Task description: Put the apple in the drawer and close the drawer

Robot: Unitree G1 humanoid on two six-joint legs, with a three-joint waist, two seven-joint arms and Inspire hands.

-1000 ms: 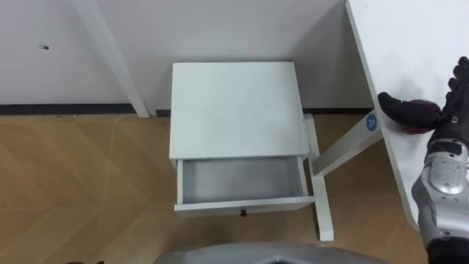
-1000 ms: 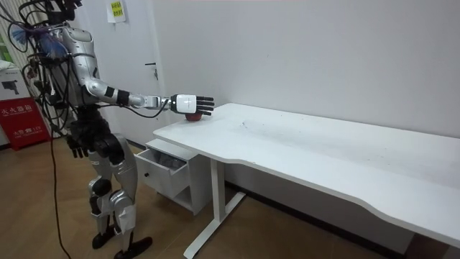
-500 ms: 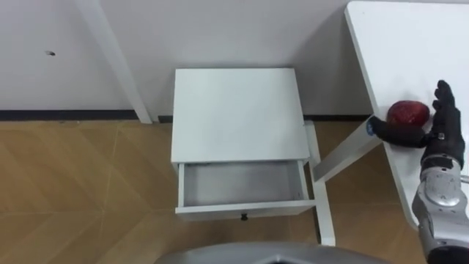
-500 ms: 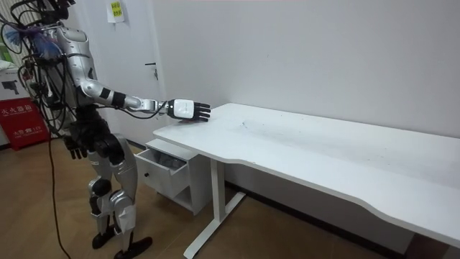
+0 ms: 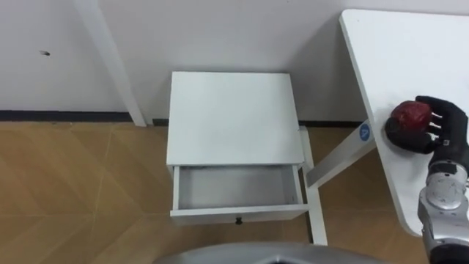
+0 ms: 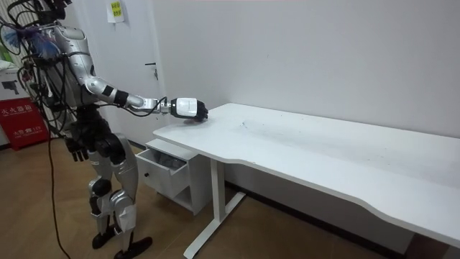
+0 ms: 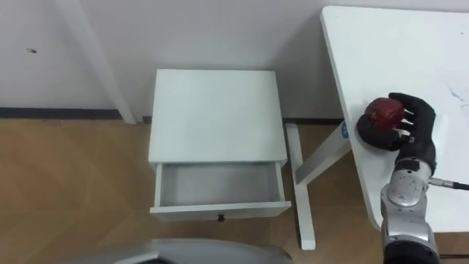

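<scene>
The red apple [image 5: 410, 115] is in the right hand [image 5: 442, 130], near the left edge of the white table [image 5: 396, 44]. The dark fingers [image 5: 434, 117] are curled around the apple from its right side and the thumb closes on it from below, so the hand grips it. If the apple rests on the table top or is a little above it, I cannot tell.

To the left of the table, apart from it, stands a small white cabinet [image 5: 231, 117] against the wall. Its drawer [image 5: 234, 188] is pulled out toward the robot, and the inside is grey and bare. A small dark knob [image 5: 238, 219] sits in the middle of the drawer front. Between the cabinet and the table a white table leg [image 5: 333, 158] goes down to the wooden floor [image 5: 73, 191].

In the room view the robot stands upright in front of the cabinet, with its right arm stretched out to the table corner. The left hand [image 6: 74, 147] hangs beside its hip
</scene>
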